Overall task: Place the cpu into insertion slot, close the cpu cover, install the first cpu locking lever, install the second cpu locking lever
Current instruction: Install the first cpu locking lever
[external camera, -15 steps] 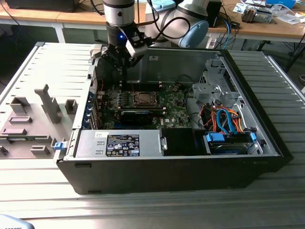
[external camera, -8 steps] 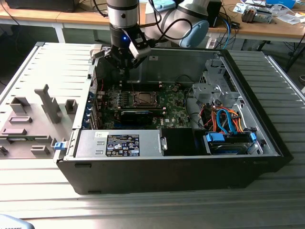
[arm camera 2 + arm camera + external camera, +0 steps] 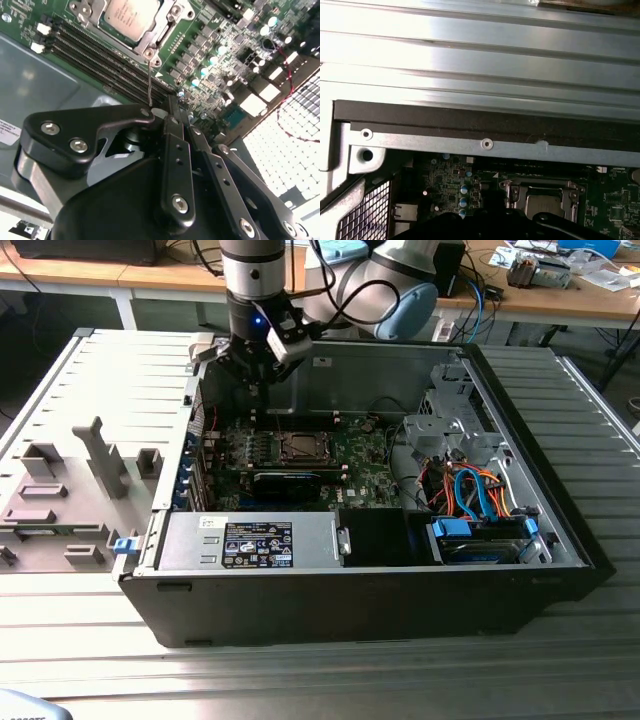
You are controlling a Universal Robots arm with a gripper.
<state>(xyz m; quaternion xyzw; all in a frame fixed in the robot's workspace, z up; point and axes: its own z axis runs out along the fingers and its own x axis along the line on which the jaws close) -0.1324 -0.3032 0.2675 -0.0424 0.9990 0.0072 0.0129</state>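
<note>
CPU (image 3: 131,14) sits in the insertion slot (image 3: 299,447) on the green motherboard (image 3: 350,462), silvery top facing up, and you can see it in both wrist views. Your cpu cover (image 3: 162,27) lies flat around the chip as a metal frame, with the chip showing through its window. A thin wire locking lever (image 3: 149,82) runs from a corner of the socket straight toward your gripper (image 3: 252,390) in the second wrist view, ending right at the black fingers (image 3: 172,120); whether it's touching them I can't tell. Same goes for the fingers themselves: they look drawn close together at the tip, but I can't honestly tell if they're clamped on anything. In the exterior view your gripper hangs over the far corner of the open computer case (image 3: 560,540), on the exterior view's left, just beyond the memory slots (image 3: 243,448) and a little way from the socket. Black graphics card (image 3: 287,483) sits nearer the camera than the socket, and the power supply (image 3: 250,542) with its label lies along the case's near wall. Orange and blue cables (image 3: 470,490) bunch up on the exterior view's right. A grey fixture plate (image 3: 70,500) sits outside the case on the exterior view's left.
</note>
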